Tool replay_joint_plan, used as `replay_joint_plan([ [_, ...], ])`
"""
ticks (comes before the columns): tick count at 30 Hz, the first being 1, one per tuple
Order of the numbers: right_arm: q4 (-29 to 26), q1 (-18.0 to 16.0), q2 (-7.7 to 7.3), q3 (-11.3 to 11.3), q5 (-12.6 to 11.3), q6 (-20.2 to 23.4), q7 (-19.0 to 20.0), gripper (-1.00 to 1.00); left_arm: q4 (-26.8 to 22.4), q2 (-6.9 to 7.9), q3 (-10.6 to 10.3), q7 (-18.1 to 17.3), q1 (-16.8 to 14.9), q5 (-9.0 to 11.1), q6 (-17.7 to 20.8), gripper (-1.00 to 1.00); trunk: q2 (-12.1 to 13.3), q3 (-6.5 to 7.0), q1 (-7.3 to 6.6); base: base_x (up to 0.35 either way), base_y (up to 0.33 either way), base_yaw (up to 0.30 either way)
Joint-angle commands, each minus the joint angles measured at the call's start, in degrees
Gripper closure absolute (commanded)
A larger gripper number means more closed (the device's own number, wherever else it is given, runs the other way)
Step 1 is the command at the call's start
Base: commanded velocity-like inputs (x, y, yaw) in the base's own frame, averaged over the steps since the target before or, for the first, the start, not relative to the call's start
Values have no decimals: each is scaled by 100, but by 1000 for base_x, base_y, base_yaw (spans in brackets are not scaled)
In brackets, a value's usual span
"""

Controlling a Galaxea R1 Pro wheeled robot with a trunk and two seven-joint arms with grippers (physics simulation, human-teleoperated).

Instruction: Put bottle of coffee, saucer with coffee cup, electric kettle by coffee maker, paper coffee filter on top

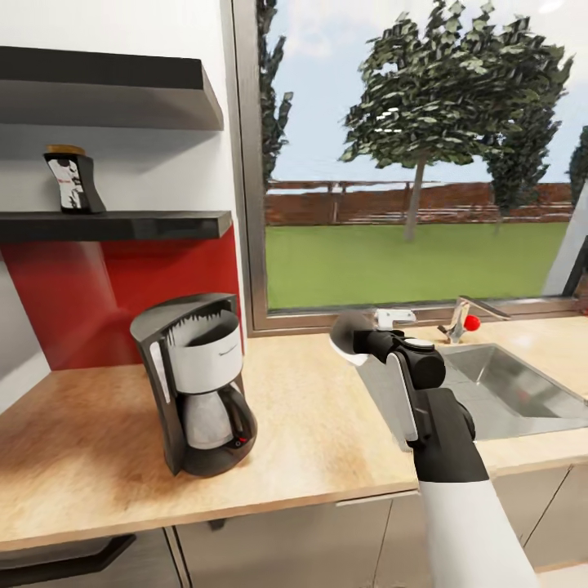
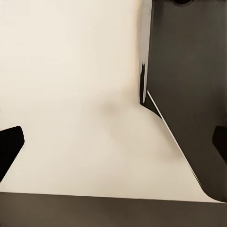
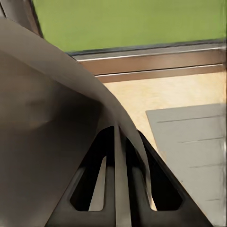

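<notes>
- Head view, nearest: the right arm rises from the lower right, and its right gripper (image 1: 359, 339) holds a round grey-white disc, the saucer (image 1: 349, 333), above the countertop (image 1: 327, 433).
- Right wrist view: both fingers (image 3: 137, 179) are pressed against the saucer (image 3: 52, 127), clamping its rim.
- Left wrist view: two dark fingertips (image 2: 9, 144) of the left gripper (image 2: 113, 142) stand wide apart over a pale surface, holding nothing.
- Further left on the countertop stands the coffee maker (image 1: 196, 384), upright, carafe in place.
- A steel sink (image 1: 506, 384) lies to the right, with a red-knobbed tap (image 1: 464, 322) behind it.
- Farthest, the bottle of coffee (image 1: 73, 180) sits on the lower wall shelf (image 1: 163, 224), above the coffee maker.
</notes>
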Motion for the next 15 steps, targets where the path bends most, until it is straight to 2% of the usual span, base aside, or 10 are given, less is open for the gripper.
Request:
replay_joint_plan([
  [1, -1, -3, 1, 7, -12, 23, -39, 100, -7, 0, -1, 13, 3, -6, 12, -100, -2, 4, 2, 0, 0, -263],
  [5, -1, -3, 1, 7, -12, 23, -39, 100, -7, 23, 19, 13, 3, -2, -23, -100, -2, 22, 2, 0, 0, -222],
  [11, 15, -3, 13, 9, -93, 23, -33, 100, -18, 20, 26, 16, 3, 1, -43, -100, -2, 29, 2, -131, 95, -56],
  [15, 178, -3, 12, 6, -559, 23, -32, 100, -19, 51, 22, 25, -3, -1, -16, -100, -2, 30, 2, -207, 164, -8],
])
